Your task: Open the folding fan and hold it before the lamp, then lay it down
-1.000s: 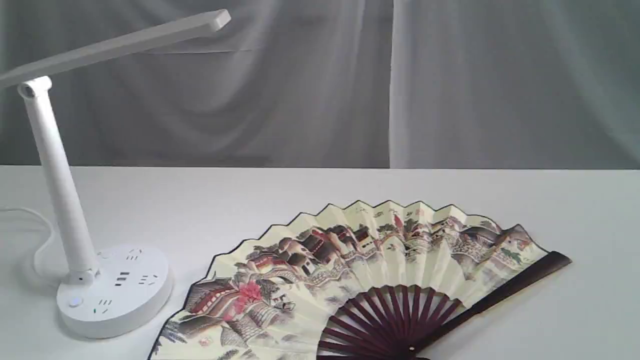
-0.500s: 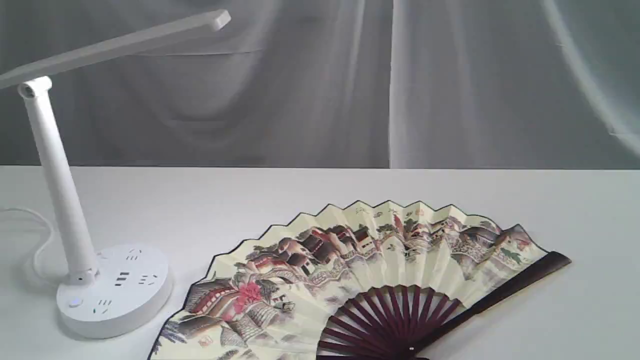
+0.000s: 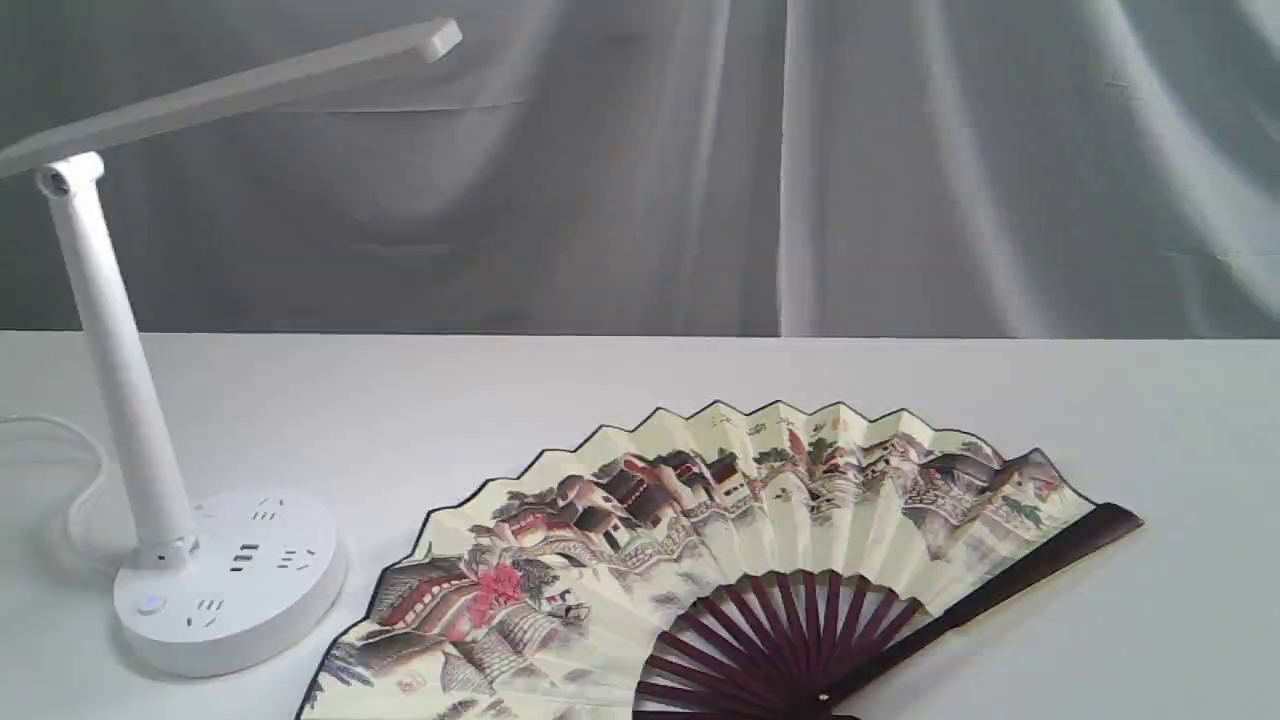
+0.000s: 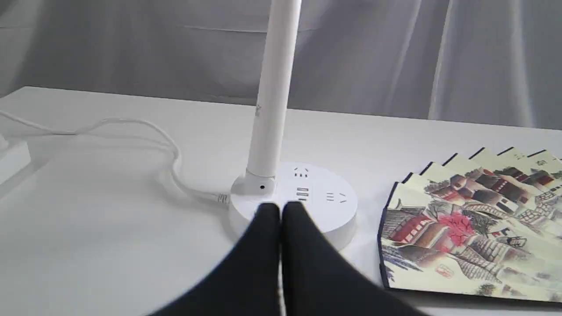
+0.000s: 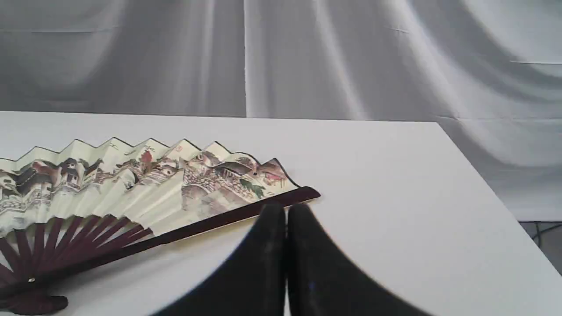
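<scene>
Pressed shut and empty: left gripper (image 4: 280, 207), facing the round base of the lamp (image 4: 272, 109). Likewise closed on nothing: right gripper (image 5: 286, 210), facing the dark outer guard of the folding fan (image 5: 131, 184). Spread wide open, flat on the white table (image 3: 700, 370), right of the lamp base, near but apart.

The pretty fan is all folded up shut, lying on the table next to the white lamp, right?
Not quite. The folding fan is not folded shut: it is spread wide open, with its pleats and painted village showing, as the exterior view shows. The rest is right: it lies on the table next to the white lamp.
</scene>
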